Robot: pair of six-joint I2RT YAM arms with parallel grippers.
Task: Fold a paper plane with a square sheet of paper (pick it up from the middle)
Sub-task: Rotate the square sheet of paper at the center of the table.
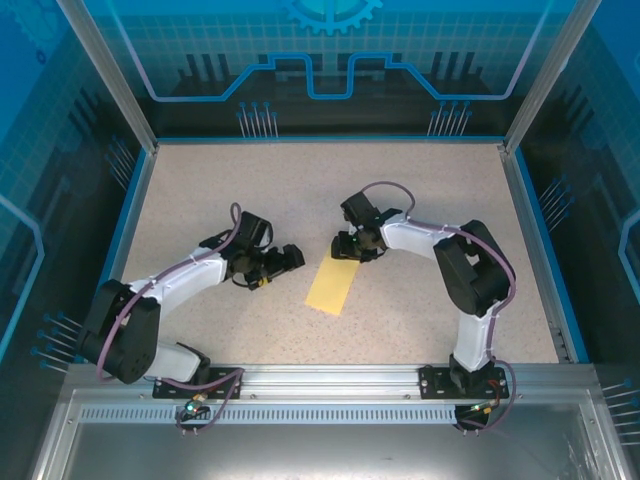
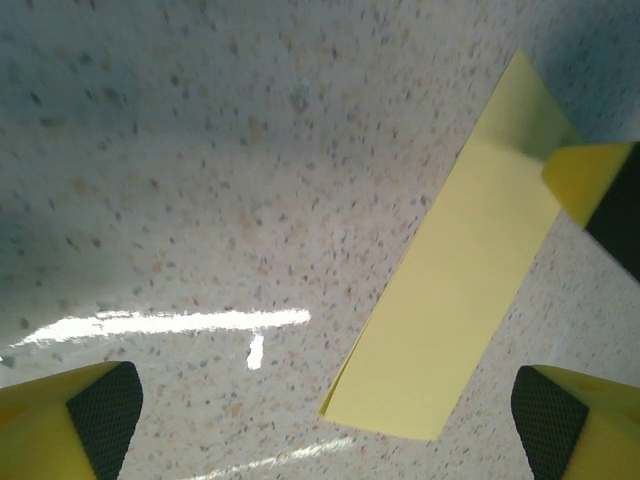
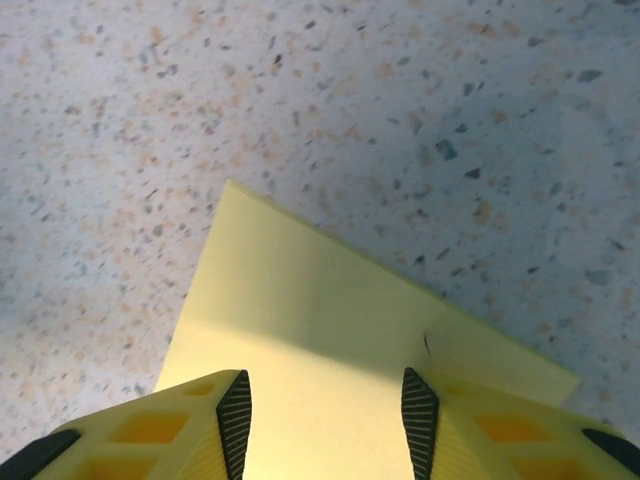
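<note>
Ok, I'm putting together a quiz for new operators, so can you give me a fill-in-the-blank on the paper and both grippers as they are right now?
1. The sheet of paper lies on the table, folded into a long ____.
2. Its colour is pale ____.
3. The left gripper hangs beside it with its fingers wide ____.
4. Seen from the arm bases, the right gripper stands over the sheet's ____ end.

Missing words: rectangle; yellow; open; far.

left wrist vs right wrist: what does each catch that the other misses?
Left wrist: the pale-yellow paper sheet, folded to a rectangle, end to end; a yellow fingertip at its far end; the left gripper open wide. Right wrist: the right gripper, jaws apart over that end; a small dark mark. Both: the paper lying on the speckled tabletop.
</note>
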